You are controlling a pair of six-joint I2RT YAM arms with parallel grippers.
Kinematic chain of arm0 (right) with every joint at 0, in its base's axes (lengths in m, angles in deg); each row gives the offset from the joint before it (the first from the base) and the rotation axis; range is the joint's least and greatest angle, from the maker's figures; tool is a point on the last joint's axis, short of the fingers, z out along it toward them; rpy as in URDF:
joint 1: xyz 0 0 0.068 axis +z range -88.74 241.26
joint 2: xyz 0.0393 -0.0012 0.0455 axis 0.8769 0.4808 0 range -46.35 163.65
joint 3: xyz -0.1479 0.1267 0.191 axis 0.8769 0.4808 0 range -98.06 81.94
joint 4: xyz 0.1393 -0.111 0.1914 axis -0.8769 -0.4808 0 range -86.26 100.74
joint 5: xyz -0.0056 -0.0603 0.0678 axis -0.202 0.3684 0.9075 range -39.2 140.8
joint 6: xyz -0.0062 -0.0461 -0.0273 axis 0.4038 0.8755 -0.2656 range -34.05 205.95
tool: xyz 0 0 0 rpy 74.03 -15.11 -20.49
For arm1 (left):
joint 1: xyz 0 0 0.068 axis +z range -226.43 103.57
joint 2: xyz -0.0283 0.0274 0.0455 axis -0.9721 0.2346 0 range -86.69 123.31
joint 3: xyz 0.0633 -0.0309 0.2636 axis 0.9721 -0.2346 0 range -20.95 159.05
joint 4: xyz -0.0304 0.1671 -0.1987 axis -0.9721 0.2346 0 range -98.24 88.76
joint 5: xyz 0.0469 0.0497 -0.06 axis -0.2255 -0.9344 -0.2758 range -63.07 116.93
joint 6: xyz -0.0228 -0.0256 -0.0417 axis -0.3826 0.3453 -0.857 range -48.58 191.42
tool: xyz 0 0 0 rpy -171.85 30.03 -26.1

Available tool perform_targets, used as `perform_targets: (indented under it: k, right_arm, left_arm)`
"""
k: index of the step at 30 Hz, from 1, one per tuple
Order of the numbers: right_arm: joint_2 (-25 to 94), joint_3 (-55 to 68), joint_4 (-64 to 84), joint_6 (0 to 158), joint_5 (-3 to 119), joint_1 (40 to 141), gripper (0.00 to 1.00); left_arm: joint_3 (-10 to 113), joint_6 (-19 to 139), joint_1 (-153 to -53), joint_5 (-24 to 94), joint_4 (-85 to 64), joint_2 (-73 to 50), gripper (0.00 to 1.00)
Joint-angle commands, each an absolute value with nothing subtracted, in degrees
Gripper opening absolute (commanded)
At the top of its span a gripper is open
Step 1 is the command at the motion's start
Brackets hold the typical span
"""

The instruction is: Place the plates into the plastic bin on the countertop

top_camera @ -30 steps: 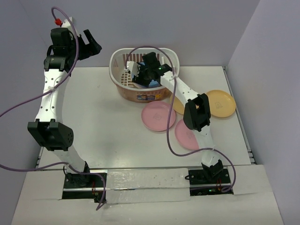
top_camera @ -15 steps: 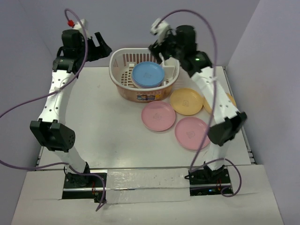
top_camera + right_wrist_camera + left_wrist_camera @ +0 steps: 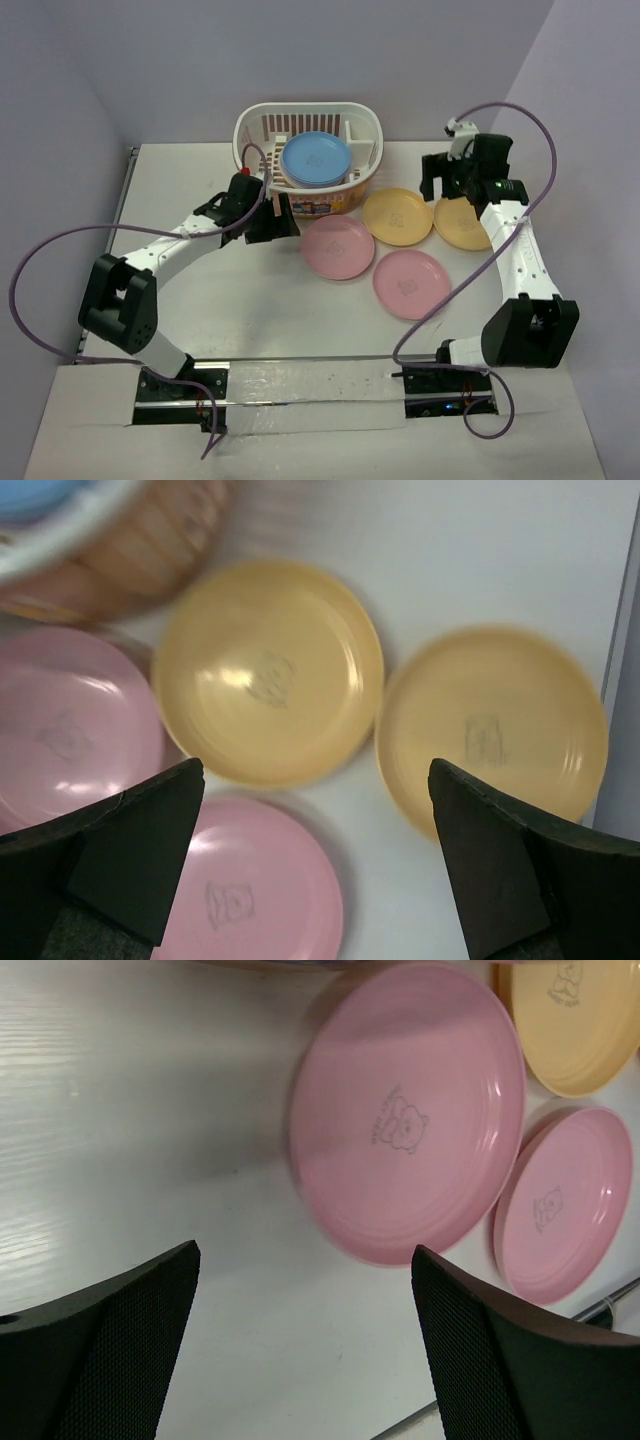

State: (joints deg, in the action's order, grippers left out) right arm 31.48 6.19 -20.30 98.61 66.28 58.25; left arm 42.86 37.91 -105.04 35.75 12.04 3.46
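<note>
The cream plastic bin (image 3: 262, 135) stands at the back of the white countertop (image 3: 220, 300) with a blue plate (image 3: 316, 158) lying on top inside it. In front of it lie two pink plates (image 3: 338, 247) (image 3: 411, 284) and two yellow-orange plates (image 3: 397, 216) (image 3: 462, 223). My left gripper (image 3: 283, 222) hangs open and empty just left of the left-hand pink plate (image 3: 410, 1130). My right gripper (image 3: 443, 188) is open and empty above the yellow plates (image 3: 268, 670) (image 3: 490, 730).
Pale lilac walls close the table at the back and both sides. Purple cables loop off both arms. In the right wrist view the bin's orange band (image 3: 130, 550) sits at the top left, and a pink plate (image 3: 250, 885) lies below the jaws.
The right gripper left the blue plate in the bin, rose, and swung right over the yellow plates with its jaws wider. The left arm dropped from the back left corner to the pink plate.
</note>
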Motion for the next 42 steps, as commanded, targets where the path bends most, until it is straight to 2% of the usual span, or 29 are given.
perform_targets:
  k: [1, 9, 21, 25, 26, 29, 39, 40, 42]
  right_arm:
    - [30.82, 10.09, -20.82, 94.8, 64.18, 53.8, 1.0]
    - [33.08, 12.1, -23.51, 93.79, 66.36, 52.74, 1.0]
    - [29.12, 26.08, -29.56, 99.96, 67.86, 51.69, 1.0]
    - [29.45, 27.75, -29.68, 103.33, 65.53, 50.69, 1.0]
    - [30.05, 28.24, -29.6, 104.34, 65.02, 50.35, 1.0]
    - [31.58, 28.25, -29.77, 105.88, 64.77, 48.73, 1.0]
    - [34.68, 26.74, -31.66, 110.12, 67.06, 47.38, 1.0]
    - [34.56, 26.74, -31.79, 110.36, 66.94, 47.38, 1.0]
    - [34.12, 26.82, -31.96, 110.87, 66.57, 47.38, 1.0]
  left_arm:
    - [43.54, 32.82, -108.16, 35.21, 5.41, 5.34, 0.92]
    - [43.03, 31.61, -110.64, 31.31, 2.88, 11.1, 0.9]
    - [47.69, 33.39, -111.12, 30.82, 2.95, 22.22, 0.72]
    - [48.57, 34.27, -111.15, 29.72, 3.9, 24.16, 0.62]
    - [48.55, 34.62, -111.16, 29.35, 4.15, 24.48, 0.53]
    - [47.36, 35.98, -111.75, 28.0, 4.5, 24.15, 0.43]
    - [46.03, 36.71, -112.38, 28.15, 5.96, 27.34, 0.42]
    - [45.5, 36.5, -112.42, 28.53, 5.33, 27.15, 0.39]
    - [43.21, 35.81, -112.47, 29.01, 4.17, 26.1, 0.24]
